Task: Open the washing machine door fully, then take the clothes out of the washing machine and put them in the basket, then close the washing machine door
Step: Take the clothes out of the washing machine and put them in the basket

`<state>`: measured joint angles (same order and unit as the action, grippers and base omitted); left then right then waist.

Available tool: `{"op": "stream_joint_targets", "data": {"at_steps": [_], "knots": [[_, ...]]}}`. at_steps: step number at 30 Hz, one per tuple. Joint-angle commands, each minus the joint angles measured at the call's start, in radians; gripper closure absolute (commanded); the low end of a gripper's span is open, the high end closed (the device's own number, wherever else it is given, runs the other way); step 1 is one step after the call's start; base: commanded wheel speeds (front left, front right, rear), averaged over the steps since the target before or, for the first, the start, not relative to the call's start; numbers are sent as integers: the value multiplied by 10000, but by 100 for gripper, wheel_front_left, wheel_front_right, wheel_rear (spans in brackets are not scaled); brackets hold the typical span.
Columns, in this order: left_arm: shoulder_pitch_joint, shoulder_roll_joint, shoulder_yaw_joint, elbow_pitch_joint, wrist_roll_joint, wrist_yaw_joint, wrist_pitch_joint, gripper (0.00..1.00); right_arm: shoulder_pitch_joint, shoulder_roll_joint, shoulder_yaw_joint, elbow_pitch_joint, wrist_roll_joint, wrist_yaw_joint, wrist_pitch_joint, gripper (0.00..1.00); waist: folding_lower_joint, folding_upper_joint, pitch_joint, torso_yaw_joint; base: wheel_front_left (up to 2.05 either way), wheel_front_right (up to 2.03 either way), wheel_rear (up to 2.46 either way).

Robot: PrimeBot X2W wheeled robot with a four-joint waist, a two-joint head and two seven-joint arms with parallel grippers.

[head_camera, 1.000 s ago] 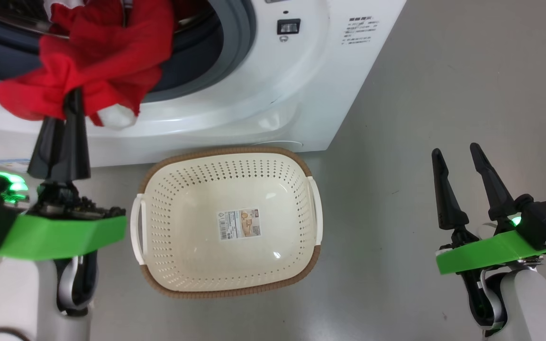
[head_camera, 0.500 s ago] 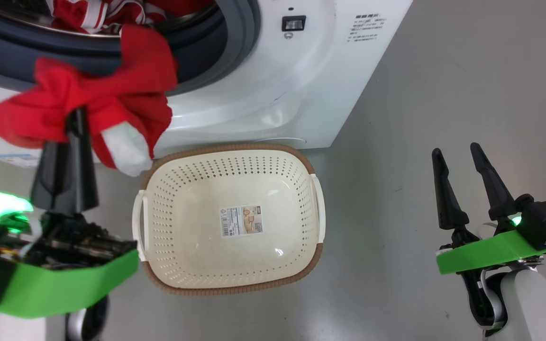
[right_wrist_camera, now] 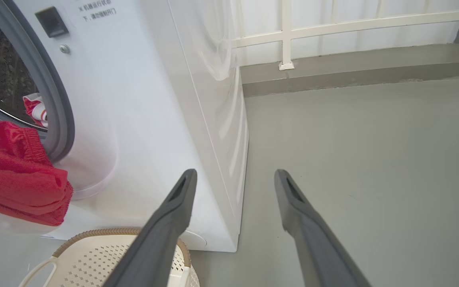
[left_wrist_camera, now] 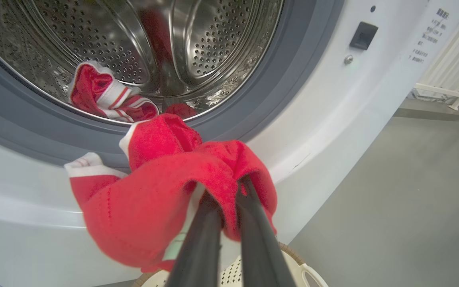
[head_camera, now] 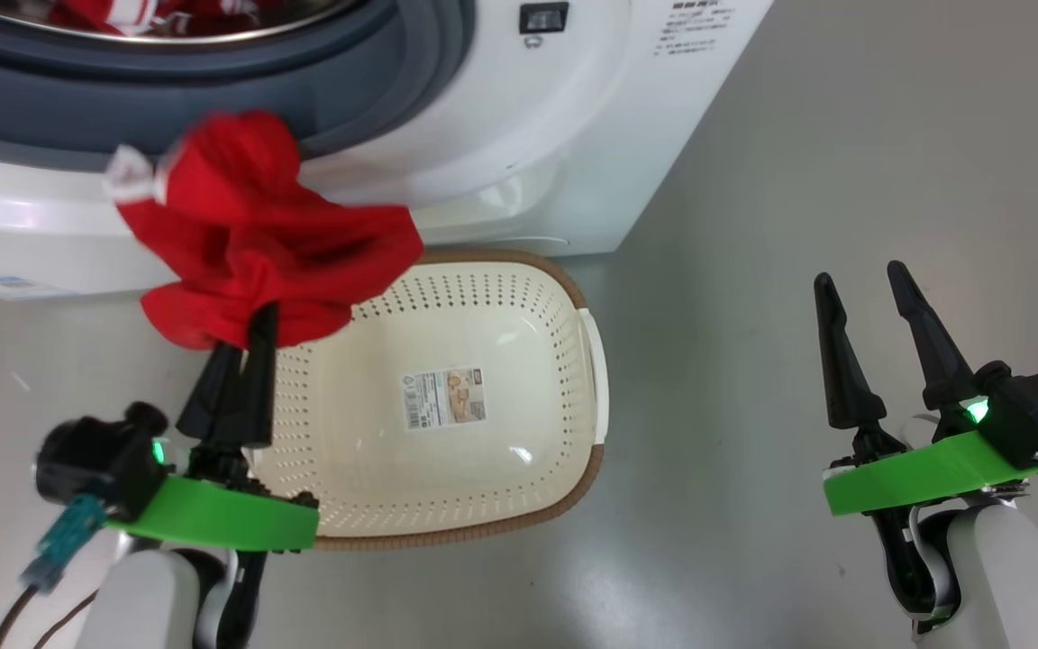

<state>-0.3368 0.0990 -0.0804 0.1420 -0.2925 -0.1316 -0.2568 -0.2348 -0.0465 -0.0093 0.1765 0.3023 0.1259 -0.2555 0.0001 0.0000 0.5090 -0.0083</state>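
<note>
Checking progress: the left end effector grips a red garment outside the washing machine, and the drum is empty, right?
Not empty: the left wrist view shows a striped red-and-white garment in the drum. The left end effector does grip a red garment outside.

I am clamping my left gripper (left_wrist_camera: pixel 227 191) on a red garment (left_wrist_camera: pixel 150 211) at the lower middle of the frame, my two dark fingers (left_wrist_camera: pixel 199 247) pressing close together into its folds. The cloth is hanging in front of the washing machine (left_wrist_camera: pixel 333 119), just below its grey gasket (left_wrist_camera: pixel 269 87). A striped red-and-white garment (left_wrist_camera: pixel 106 95) is lying in the steel drum (left_wrist_camera: pixel 205 44) at upper left. The basket (left_wrist_camera: pixel 291 255) is peeking in at the bottom edge, and grey floor (left_wrist_camera: pixel 405 207) is spreading across the lower right.
</note>
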Motion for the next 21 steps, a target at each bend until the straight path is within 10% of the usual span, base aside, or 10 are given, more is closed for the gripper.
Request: {"op": "stream_joint_targets", "data": {"at_steps": [1, 21], "knots": [[-188, 290, 209, 42, -16, 10, -49, 100, -89, -37, 277, -257, 35, 48, -63, 0, -1, 0, 170, -123, 0, 0, 0], [-1695, 1188, -1594, 4611, -465, 10, -49, 100, -350, -37, 620, -512, 335, 48, -63, 0, -1, 0, 1416, -906, 0, 0, 0]]}}
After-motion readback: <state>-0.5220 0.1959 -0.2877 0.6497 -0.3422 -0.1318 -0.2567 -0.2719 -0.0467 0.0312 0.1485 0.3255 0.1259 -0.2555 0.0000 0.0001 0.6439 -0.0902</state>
